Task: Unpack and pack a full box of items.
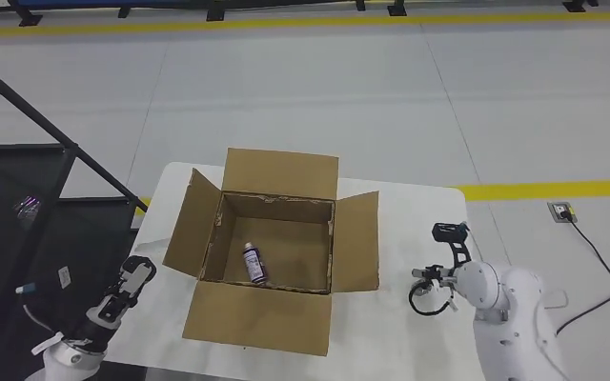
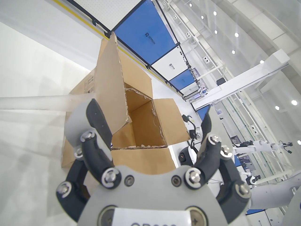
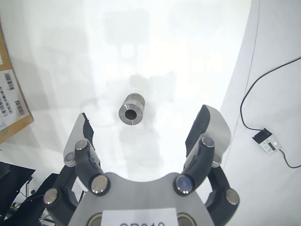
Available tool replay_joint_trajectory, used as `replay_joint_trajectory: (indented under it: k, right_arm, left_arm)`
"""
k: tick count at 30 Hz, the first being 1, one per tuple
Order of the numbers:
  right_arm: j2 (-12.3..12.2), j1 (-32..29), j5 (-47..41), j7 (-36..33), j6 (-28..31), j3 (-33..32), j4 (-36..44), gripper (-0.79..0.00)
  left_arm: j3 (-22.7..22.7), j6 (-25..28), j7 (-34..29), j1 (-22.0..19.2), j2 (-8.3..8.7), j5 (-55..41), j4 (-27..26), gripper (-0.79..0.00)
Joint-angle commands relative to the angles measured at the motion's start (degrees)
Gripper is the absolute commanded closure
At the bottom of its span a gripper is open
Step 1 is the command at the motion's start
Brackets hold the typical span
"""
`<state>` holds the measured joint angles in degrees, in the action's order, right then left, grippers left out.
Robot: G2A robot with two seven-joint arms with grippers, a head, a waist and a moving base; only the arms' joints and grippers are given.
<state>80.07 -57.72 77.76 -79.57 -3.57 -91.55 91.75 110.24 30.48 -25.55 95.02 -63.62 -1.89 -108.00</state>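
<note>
Cardboard box sat open on table, small bottle lying inside. Left gripper spread wide near box. Right gripper spread wide above hollow metal cylinder, not touching.

One table, white, matt top, rounded corners, standing on a pale grey floor.
Two yellow floor lines: a far line across the far side of the hall, and a near line running off from the table's far right corner.
One floor socket, a small square plate just beside the near line. A black cable leads from it in loose curves.
One black tube frame, slanted, at the table's left, with dark mesh below.
Partition panels in black frames, a blue panel and a white panel, standing in a row.
Overhead, round ceiling lamps in rows and one white beam.
</note>
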Motion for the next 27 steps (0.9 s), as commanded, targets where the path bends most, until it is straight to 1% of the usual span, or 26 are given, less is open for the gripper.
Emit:
replay_joint_trajectory:
  k: [1, 5, 6, 8, 9, 10, 11, 13, 16, 20, 23, 24, 25, 27]
  right_arm:
    - [0.03, 0.77, -0.69, 0.04, -0.19, 0.73, -2.51, -0.785]
    - [-0.05, 1.96, -1.20, 0.52, -0.94, 1.39, -6.15, -0.785]
    - [-0.09, 2.29, -1.13, 0.48, -1.04, 1.52, -7.01, -0.767]
    - [-0.15, 2.81, -1.21, 0.58, -1.26, 1.81, -8.27, -0.702]
    - [-0.18, 3.00, -1.24, 0.66, -1.30, 1.92, -8.69, -0.613]
    - [-0.22, 3.11, -1.29, 0.74, -1.37, 2.01, -9.03, -0.582]
    - [-0.25, 3.17, -1.40, 0.81, -1.45, 2.12, -9.29, -0.576]
    - [-0.30, 3.29, -1.69, 0.82, -1.52, 2.37, -9.81, -0.453]
    - [-0.42, 3.60, -1.69, 0.99, -1.86, 2.60, -10.89, -0.419]
    - [-0.60, 3.96, -1.61, 1.33, -2.24, 2.76, -12.08, -0.437]
    - [-0.72, 4.19, -1.96, 1.37, -2.35, 2.83, -12.63, -0.372]
    - [-0.76, 4.25, -2.12, 1.41, -2.35, 2.84, -12.74, -0.323]
    - [-0.81, 4.31, -2.31, 1.48, -2.33, 2.80, -12.74, -0.231]
    - [-0.91, 4.30, -2.76, 1.64, -2.25, 2.70, -12.19, -0.086]
  left_arm:
    - [-0.17, 0.07, -0.01, -0.08, 0.00, 0.08, 0.23, -0.785]
    - [-0.62, 0.26, 0.02, -0.24, 0.00, -0.13, 0.81, -0.785]
    - [-0.72, 0.34, 0.02, -0.27, 0.00, -0.12, 0.96, -0.785]
    - [-0.80, 0.47, 0.04, -0.28, 0.00, -0.08, 1.17, -0.785]
    - [-0.81, 0.62, 0.05, -0.26, 0.00, -0.15, 1.27, -0.785]
    - [-0.78, 0.68, 0.01, -0.21, 0.01, -0.25, 1.44, -0.785]
    - [-0.70, 0.77, -0.01, -0.16, 0.02, -0.35, 1.54, -0.785]
    - [-0.55, 0.95, -0.02, -0.03, 0.03, -0.53, 1.67, -0.785]
    - [-0.37, 1.16, 0.00, 0.28, 0.03, -0.72, 1.69, -0.785]
    - [-0.02, 1.27, 0.02, 0.79, 0.04, -0.84, 1.64, -0.785]
    - [0.26, 1.47, 0.17, 1.09, 0.04, -0.89, 1.58, -0.785]
    - [0.33, 1.51, 0.17, 1.19, 0.05, -0.92, 1.52, -0.785]
    - [0.41, 1.48, 0.25, 1.28, 0.04, -1.01, 1.48, -0.785]
    - [0.63, 1.56, 0.30, 1.48, 0.05, -1.01, 1.33, -0.785]
